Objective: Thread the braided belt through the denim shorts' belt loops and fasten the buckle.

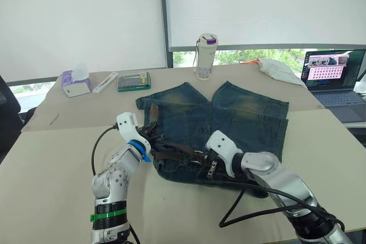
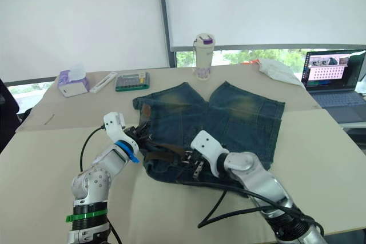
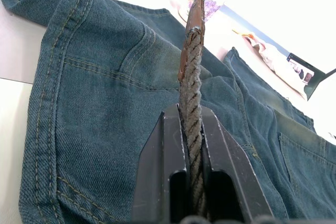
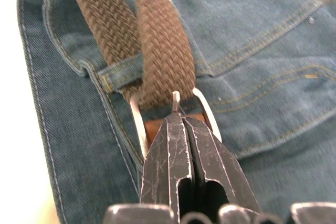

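Note:
The denim shorts (image 1: 240, 115) lie flat on the table, waistband toward me. The braided belt (image 1: 174, 151) runs along the waistband. My left gripper (image 3: 191, 116) is shut on the belt's free end, and its brown leather tip (image 3: 195, 14) sticks up past the fingers over the shorts' left side. A doubled stretch of belt (image 4: 163, 45) passes through the silver buckle (image 4: 206, 111), beside a denim belt loop (image 4: 118, 74). My right gripper (image 4: 181, 119) is shut at the buckle, with the prong standing out just past its fingertips. In the head view it sits at the waistband's middle (image 1: 205, 161).
At the table's far side stand a white bottle with a purple lid (image 1: 206, 56), a green box (image 1: 134, 80), a tissue pack (image 1: 76, 83) and a white cloth (image 1: 279, 70). An open laptop (image 1: 334, 75) is at the right. Black cables (image 1: 246, 210) trail across the table's near edge.

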Available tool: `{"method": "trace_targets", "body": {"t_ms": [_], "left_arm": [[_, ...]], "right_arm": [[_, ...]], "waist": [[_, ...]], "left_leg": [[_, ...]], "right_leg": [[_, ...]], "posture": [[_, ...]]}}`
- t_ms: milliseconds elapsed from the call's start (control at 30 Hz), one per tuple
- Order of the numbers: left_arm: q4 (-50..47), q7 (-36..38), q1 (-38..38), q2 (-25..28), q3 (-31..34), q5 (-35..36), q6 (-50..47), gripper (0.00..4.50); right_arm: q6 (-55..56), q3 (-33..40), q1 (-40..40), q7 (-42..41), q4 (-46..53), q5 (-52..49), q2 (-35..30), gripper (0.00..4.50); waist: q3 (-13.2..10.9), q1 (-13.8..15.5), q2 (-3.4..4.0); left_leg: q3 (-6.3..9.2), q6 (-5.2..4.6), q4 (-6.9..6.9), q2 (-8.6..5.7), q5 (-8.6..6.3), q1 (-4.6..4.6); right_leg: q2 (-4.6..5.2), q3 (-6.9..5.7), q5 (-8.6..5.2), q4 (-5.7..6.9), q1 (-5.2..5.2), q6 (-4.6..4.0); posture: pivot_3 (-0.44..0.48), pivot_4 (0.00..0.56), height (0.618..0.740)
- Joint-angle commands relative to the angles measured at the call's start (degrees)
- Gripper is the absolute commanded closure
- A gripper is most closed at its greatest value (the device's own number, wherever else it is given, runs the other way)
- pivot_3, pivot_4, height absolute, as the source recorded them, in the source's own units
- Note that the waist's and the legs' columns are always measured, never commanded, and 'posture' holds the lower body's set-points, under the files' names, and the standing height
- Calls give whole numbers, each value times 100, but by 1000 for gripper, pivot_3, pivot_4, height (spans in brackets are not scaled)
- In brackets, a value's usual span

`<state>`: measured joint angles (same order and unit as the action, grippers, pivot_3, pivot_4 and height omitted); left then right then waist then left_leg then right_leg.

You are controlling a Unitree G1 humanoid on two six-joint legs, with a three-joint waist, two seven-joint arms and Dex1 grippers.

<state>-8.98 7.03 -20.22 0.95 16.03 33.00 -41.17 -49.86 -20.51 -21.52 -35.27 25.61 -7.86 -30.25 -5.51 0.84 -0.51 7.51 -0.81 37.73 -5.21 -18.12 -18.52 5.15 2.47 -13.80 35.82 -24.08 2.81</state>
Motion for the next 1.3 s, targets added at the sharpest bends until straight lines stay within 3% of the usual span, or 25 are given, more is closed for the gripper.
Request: {"method": "trace_targets", "body": {"t_ms": [33,500,1000,1200,1300], "left_arm": [[-54,-68,-2,6,97,89,173,4500],[32,-512,21,-6,564,302,247,4500],[265,-707,-202,80,823,497,500,4500],[284,-640,-272,85,710,611,533,4500],[155,-247,-449,130,386,689,432,4500]], "right_arm": [[274,-129,-70,-105,-125,59,15,4407],[857,-618,-53,-429,-888,366,51,4407],[1053,-662,-12,-556,-1210,540,171,4407],[1010,-699,13,-592,-1381,575,156,4407],[1006,-845,-28,-706,-1548,609,176,4407]], "waist": [[0,0,0],[1,-20,0],[4,-34,-3],[4,-29,-3],[4,-28,-4]], "left_leg": [[0,0,0,0,0,0],[0,5,-3,5,-2,6],[0,12,-5,10,-7,13],[0,12,-6,10,-7,14],[0,13,-6,10,-7,15]], "right_leg": [[0,0,0,0,0,0],[-3,0,0,0,1,0],[-9,1,1,0,1,-2],[-9,1,1,0,2,-2],[-9,1,1,0,3,-2]], "posture": [[0,150,740],[0,150,740],[0,150,740],[0,150,740],[0,150,740]]}}
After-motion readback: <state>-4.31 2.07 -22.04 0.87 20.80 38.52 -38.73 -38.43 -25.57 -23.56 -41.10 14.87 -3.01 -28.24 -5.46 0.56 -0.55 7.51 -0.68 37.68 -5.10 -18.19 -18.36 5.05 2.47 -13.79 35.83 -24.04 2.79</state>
